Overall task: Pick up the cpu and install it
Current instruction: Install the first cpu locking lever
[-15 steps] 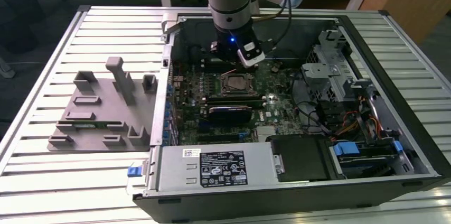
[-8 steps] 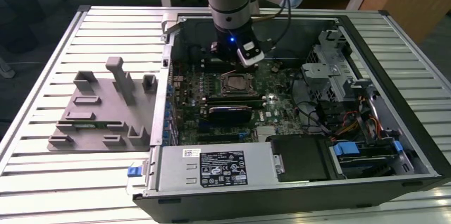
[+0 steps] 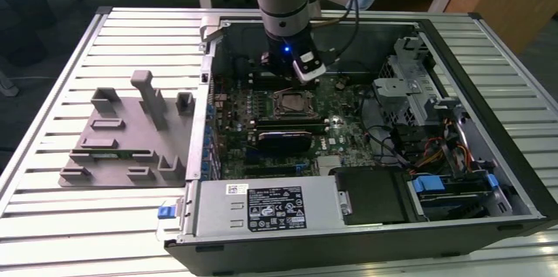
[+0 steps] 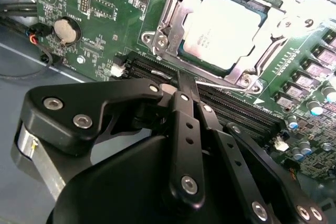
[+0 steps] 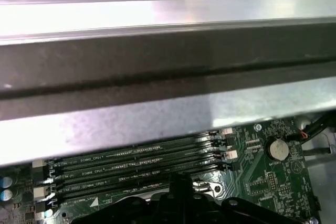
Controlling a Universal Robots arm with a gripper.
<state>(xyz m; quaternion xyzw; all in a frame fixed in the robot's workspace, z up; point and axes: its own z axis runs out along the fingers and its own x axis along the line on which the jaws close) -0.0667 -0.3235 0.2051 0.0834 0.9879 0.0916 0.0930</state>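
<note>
1. The gripper (image 4: 184, 80) hangs low inside the open computer case (image 3: 488, 120), its black linkage meeting at one narrow tip in the second wrist view; the jaws stand closed with nothing between them.
2. That tip sits over the memory slots (image 4: 247, 111), just beside the edge of the socket (image 4: 163, 40), apart from the chip.
3. The cpu (image 4: 226, 30) lies flat in the socket on the motherboard (image 4: 100, 9), its pale metal top facing up, framed by the silver retention bracket. In the exterior view the same socket (image 3: 289, 103) shows near the middle of the board, just below the arm's tip.
4. A round coin battery (image 4: 65, 31) sits on the green board, well apart from the socket, with black cables near it.
5. In the first wrist view the four long memory slots (image 5: 136, 163) run side by side, the coin battery (image 5: 277, 149) beyond their end, and the grey wall of the case (image 5: 157, 119) rises behind them.
6. The arm (image 3: 283, 2) comes down from above, with a blue light at its wrist.
7. In the exterior view a power supply box (image 3: 261, 208) fills the near corner of the case, with drive bays and bundled cables toward the exterior view's right.
8. The case lies on a slatted metal desk (image 3: 52, 211); a grey parts holder (image 3: 127, 140) stands on it at the exterior view's left.
</note>
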